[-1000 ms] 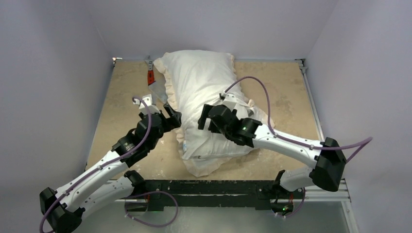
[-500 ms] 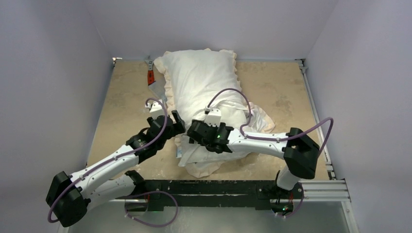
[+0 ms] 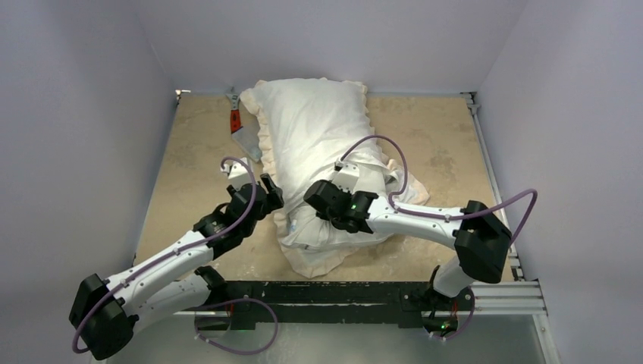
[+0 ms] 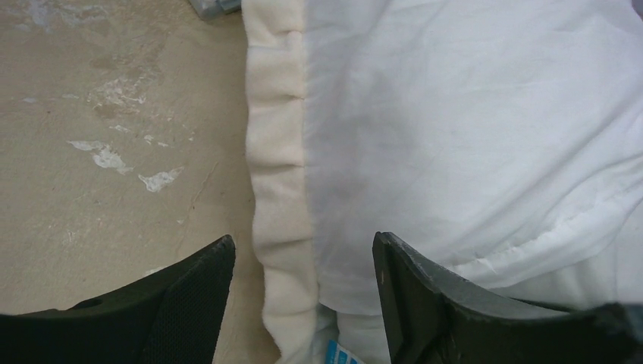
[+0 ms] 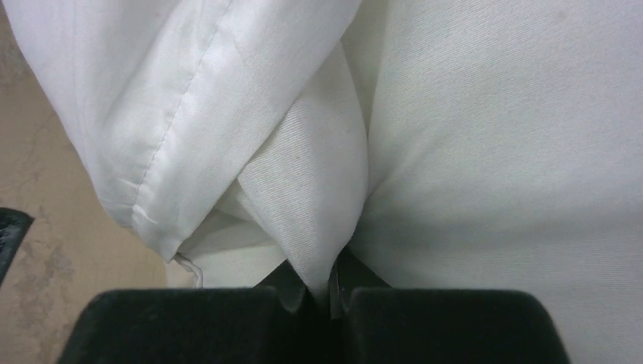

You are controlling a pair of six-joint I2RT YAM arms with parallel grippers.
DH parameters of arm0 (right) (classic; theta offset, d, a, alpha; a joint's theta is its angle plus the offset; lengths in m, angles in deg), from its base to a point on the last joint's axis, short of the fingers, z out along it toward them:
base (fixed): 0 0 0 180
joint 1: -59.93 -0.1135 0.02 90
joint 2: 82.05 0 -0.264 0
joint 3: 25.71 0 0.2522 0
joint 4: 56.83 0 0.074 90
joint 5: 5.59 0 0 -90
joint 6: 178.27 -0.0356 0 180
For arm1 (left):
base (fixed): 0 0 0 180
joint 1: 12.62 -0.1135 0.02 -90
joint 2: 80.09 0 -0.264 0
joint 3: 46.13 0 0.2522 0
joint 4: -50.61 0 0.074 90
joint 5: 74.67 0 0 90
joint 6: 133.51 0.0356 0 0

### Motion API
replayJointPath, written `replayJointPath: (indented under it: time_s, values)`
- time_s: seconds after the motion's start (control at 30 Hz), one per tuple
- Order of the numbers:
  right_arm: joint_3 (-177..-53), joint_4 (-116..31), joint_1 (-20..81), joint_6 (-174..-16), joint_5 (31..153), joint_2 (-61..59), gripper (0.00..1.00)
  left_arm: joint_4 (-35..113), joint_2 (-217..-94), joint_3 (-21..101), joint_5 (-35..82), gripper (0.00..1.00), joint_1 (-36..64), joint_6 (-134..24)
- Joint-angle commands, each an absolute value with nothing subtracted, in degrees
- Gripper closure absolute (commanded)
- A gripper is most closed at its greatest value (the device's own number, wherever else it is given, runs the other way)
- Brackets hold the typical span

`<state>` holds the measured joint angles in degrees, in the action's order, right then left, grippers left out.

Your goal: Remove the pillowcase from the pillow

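Left arm point(image 3: 155, 264), right arm point(image 3: 417, 221): white links, black joints, purple cables; gripper fingers point(image 4: 189, 303) black, seemingly textured.

No lettering can be read anywhere. A small blue-and-white tag point(image 4: 338, 354) peeks out by the pillowcase point(image 4: 277, 152) frill at the bottom edge of the left wrist view (cut off, any print illegible).
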<state>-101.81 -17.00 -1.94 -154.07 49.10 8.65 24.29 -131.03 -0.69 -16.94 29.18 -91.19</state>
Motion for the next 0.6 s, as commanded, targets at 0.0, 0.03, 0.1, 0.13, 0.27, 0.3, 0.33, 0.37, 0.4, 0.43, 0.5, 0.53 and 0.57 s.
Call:
replayJointPath:
  time_s: [0.0,0.03,0.1,0.13,0.27,0.3,0.33,0.37,0.4,0.43,0.5,0.53,0.57]
  values:
    - [-100.03,-14.51,-1.25,-153.52,50.08,6.06,1.00,28.44,-133.91,-1.24,-18.33,0.36,28.23,-92.18]
    - [-100.02,-14.57,-1.18,-153.50,50.12,5.50,1.00,29.00,-134.87,-1.26,-18.07,0.38,27.87,-92.28]
    - [-99.94,-14.87,-1.16,-153.25,50.13,4.14,1.00,30.23,-136.99,-1.38,-17.63,0.41,26.94,-92.62]
    - [-99.81,-15.18,-1.11,-152.93,50.32,3.50,1.00,30.97,-137.83,-1.54,-17.02,0.42,26.24,-93.01]
    - [-99.34,-16.35,-1.03,-151.93,50.96,1.05,1.00,37.92,-139.44,-3.55,-12.03,0.45,23.47,-94.58]
    - [-99.32,-16.55,-1.04,-151.71,51.08,0.63,1.00,40.28,-139.65,-4.40,-10.60,0.45,22.45,-94.84]
    - [-99.32,-16.60,-0.99,-151.65,51.10,0.17,1.00,42.15,-139.68,-5.16,-9.39,0.45,21.69,-95.30]
    - [-99.24,-16.69,-0.98,-151.64,51.02,-0.31,1.00,44.00,-139.68,-5.92,-8.29,0.45,20.99,-95.82]
    - [-99.23,-16.82,-0.98,-151.64,51.01,-0.96,1.00,46.42,-139.64,-7.25,-7.32,0.45,20.17,-96.63]
    - [-99.19,-16.95,-0.92,-151.64,51.01,-1.53,1.00,47.52,-139.45,-8.32,-6.21,0.46,19.42,-97.07]
    - [-98.94,-17.44,-0.69,-151.38,51.14,-2.82,1.00,51.84,-138.98,-10.75,-3.38,0.48,17.69,-98.33]
    - [-98.82,-17.87,-0.58,-151.14,51.29,-3.49,1.00,55.17,-138.79,-12.08,-1.61,0.48,16.95,-98.77]
    - [-98.68,-18.29,-0.47,-150.81,51.54,-4.20,1.00,56.81,-138.69,-13.25,0.06,0.48,16.29,-99.22]
